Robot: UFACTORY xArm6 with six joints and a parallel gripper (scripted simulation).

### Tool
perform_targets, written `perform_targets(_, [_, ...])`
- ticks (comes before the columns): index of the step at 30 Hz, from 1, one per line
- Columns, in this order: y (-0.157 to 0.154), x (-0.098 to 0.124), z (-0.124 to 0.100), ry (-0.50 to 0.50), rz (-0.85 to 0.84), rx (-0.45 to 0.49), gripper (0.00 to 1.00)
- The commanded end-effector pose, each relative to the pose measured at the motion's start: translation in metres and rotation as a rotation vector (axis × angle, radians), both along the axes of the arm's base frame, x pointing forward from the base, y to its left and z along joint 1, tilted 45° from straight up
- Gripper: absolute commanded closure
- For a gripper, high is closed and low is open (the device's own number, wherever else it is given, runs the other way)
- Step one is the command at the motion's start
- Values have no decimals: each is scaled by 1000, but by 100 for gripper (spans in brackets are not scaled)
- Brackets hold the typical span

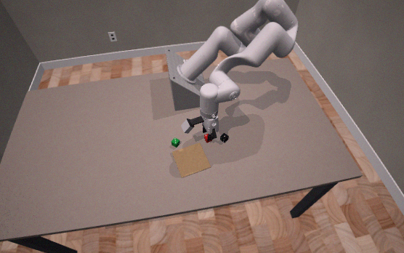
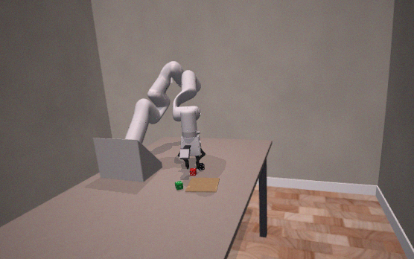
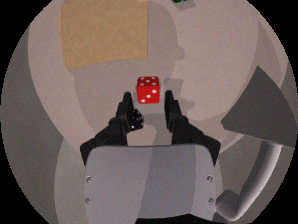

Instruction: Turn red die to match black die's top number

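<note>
The red die [image 1: 205, 137] [image 2: 193, 171] [image 3: 148, 90] lies on the bare table just behind the tan mat [image 1: 191, 160] [image 2: 202, 184] [image 3: 103, 23], not on it. My gripper [image 1: 211, 136] [image 2: 193, 162] [image 3: 148, 99] hangs straight over it, half open, with a finger on each side and a gap to the die on both. The black die [image 1: 224, 137] [image 2: 201, 166] lies close to the right of the red one in the top view. It is partly hidden in the wrist view.
A green die [image 1: 175, 142] [image 2: 179, 184] lies on the table off the mat's left back corner. The arm's grey base block [image 2: 119, 160] stands behind. The table's right edge [image 2: 257, 175] is about four mat widths beyond the mat.
</note>
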State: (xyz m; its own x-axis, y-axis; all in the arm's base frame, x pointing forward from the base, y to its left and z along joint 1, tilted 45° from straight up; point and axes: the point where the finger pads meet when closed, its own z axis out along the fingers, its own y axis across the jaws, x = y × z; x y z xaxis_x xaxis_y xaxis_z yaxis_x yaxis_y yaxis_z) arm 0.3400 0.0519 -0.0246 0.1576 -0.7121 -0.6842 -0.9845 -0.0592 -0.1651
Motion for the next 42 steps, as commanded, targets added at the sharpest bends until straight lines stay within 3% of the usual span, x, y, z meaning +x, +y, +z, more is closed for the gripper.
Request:
perform_targets(1, [-1, 1, 0, -2, -1, -1, 53])
perform_targets(27, [22, 4, -22, -2, -1, -1, 53])
perform_targets(42, [23, 4, -24, -2, -1, -1, 53])
